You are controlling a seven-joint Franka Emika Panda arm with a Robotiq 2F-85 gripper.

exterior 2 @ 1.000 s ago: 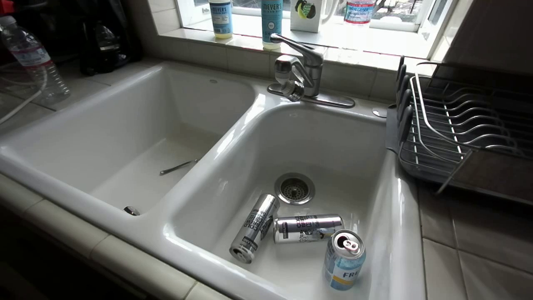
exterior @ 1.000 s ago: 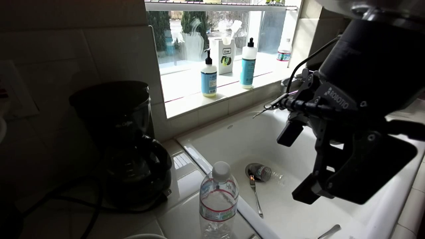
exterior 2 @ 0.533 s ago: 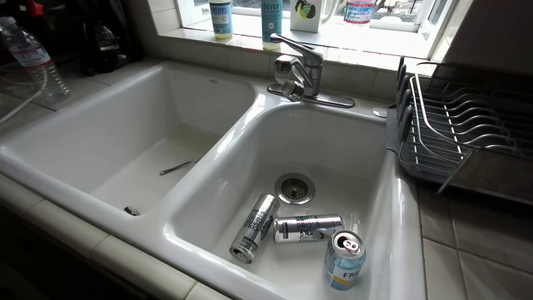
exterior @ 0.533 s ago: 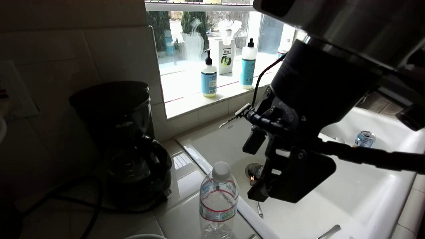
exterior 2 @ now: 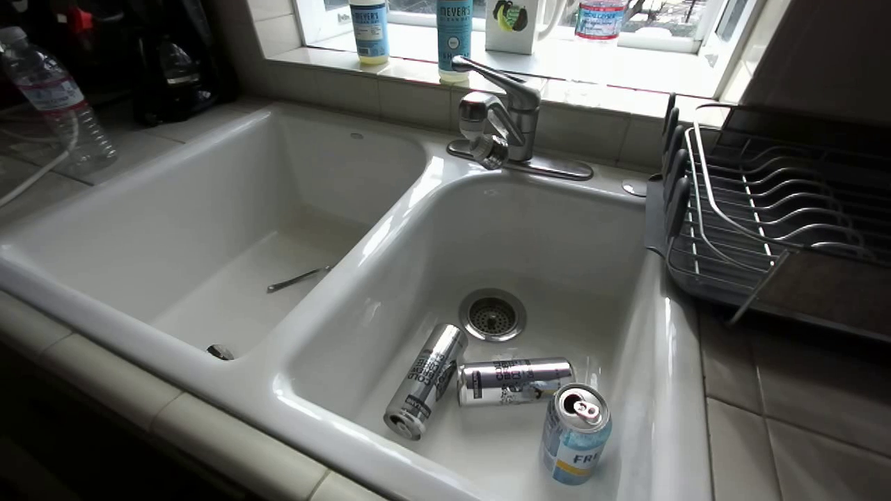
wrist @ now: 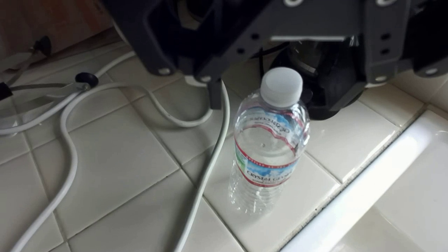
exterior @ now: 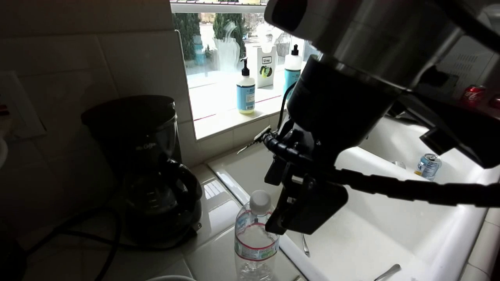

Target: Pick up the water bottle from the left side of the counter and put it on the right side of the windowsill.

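The water bottle (exterior: 252,249) is clear with a white cap and stands upright on the tiled counter (exterior: 216,220), left of the sink. It also shows in the wrist view (wrist: 267,171) and at the far left of an exterior view (exterior 2: 52,90). My gripper (wrist: 276,101) is open and empty. In the wrist view the bottle's cap appears between its fingers, with a gap on each side. In an exterior view the gripper (exterior: 275,199) is beside the bottle's top, and a fingertip overlaps its edge. The windowsill (exterior: 218,121) runs along the window.
A coffee maker (exterior: 144,168) stands behind the bottle, and a white cable (wrist: 210,168) lies beside it. Soap bottles (exterior: 245,93) and another clear bottle (exterior 2: 600,22) stand on the sill. A faucet (exterior 2: 522,118), dish rack (exterior 2: 779,209) and cans (exterior 2: 515,381) are at the sink.
In an exterior view the gripper has moved left across the sink to the bottle, covering more of the window and sink. The bottle has not moved. The jaws have stayed open.
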